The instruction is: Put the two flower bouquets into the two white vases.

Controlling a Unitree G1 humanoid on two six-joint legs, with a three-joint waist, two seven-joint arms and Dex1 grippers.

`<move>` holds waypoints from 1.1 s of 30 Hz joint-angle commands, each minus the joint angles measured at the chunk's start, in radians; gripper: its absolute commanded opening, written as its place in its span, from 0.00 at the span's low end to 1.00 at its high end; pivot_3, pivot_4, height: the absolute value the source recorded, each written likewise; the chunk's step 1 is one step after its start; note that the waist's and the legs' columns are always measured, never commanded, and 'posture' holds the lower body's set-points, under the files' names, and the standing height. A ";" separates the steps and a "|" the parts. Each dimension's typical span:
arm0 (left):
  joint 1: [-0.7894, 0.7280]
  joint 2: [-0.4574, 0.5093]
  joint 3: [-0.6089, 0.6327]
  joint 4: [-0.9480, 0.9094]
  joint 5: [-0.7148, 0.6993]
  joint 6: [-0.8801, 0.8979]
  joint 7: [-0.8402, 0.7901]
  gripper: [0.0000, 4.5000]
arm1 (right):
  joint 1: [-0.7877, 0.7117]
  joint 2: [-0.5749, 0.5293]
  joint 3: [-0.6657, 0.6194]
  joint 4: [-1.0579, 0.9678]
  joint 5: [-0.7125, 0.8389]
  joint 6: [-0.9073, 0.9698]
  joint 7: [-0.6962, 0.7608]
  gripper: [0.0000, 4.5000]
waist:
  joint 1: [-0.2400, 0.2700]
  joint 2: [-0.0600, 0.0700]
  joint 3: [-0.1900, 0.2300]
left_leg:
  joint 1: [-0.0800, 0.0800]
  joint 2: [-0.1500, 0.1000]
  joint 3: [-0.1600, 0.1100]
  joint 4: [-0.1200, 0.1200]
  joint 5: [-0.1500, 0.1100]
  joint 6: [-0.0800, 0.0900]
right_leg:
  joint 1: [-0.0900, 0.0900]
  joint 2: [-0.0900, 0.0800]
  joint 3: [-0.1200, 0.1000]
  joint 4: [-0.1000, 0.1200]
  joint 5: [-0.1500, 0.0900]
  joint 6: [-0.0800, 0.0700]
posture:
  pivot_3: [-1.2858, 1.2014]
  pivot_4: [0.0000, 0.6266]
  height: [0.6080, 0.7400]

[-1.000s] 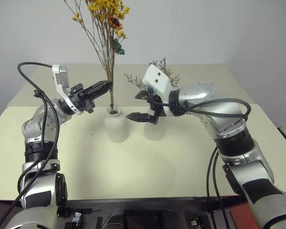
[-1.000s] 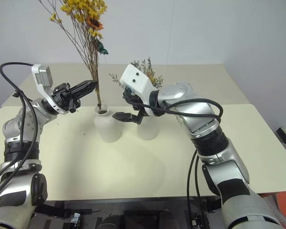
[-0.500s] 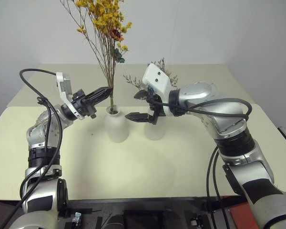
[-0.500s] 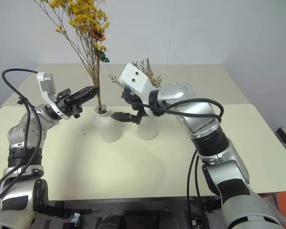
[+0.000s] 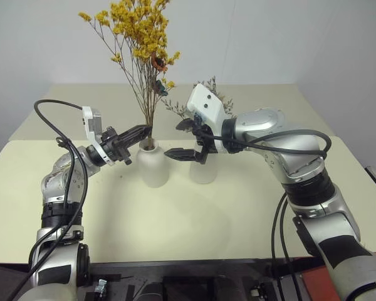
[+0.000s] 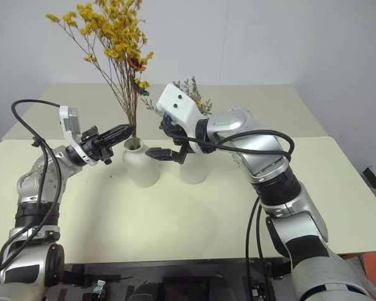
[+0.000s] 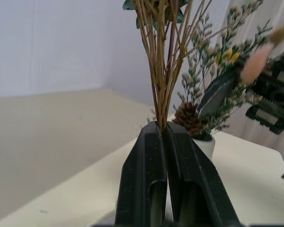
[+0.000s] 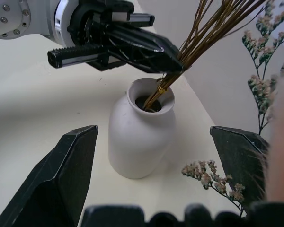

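The bushy yellow-orange bouquet stands with its brown stems down in the mouth of the rounded narrow-necked white vase. My left gripper is shut on those stems just above the vase's rim, reaching in from the left. The grey-green sprig bunch sits in the second white vase, which stands right of the first and is partly hidden by my right hand. My right gripper hangs open between the two vases, one finger high and one low, holding nothing.
Both vases stand mid-table on the pale yellow tabletop, with bare surface in front of them and to either side. A white wall rises behind. Black cables loop off both arms.
My left gripper has come down with the yellow bouquet, so the stems sit deeper in the rounded vase and the blooms are lower. The right arm has held still.
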 commanded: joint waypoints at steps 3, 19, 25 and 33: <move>0.011 0.025 -0.003 -0.045 -0.005 0.015 -0.013 0.05 | -0.004 -0.005 -0.041 -0.040 0.015 0.006 -0.003 1.00 | 0.000 0.000 0.000 | 0.000 0.000 0.000 0.000 0.000 0.000 | 0.000 0.000 0.000 0.000 0.000 0.000 | 0.52 0.24 1.00; 0.069 0.082 0.015 -0.118 -0.043 0.078 -0.058 0.99 | 0.003 -0.004 -0.039 -0.045 0.020 0.000 -0.004 1.00 | 0.000 0.000 0.000 | 0.000 0.000 0.000 0.000 0.000 0.000 | 0.000 0.000 0.000 0.000 0.000 0.000 | 0.52 0.24 1.00; 0.195 0.166 0.029 -0.270 -0.055 0.083 -0.105 0.99 | 0.008 -0.005 -0.041 -0.055 0.025 0.005 -0.008 1.00 | -0.003 0.000 0.000 | 0.000 0.001 0.000 0.000 0.000 0.000 | 0.000 0.000 0.000 0.000 0.000 0.000 | 0.52 0.24 1.00; 0.370 0.290 0.135 -0.426 -0.098 0.087 -0.100 0.99 | 0.017 -0.014 -0.044 -0.065 0.032 0.007 -0.005 1.00 | 0.002 0.000 0.000 | 0.002 0.001 0.000 0.000 0.000 0.000 | 0.000 0.000 0.000 -0.002 0.000 0.000 | 0.52 0.24 1.00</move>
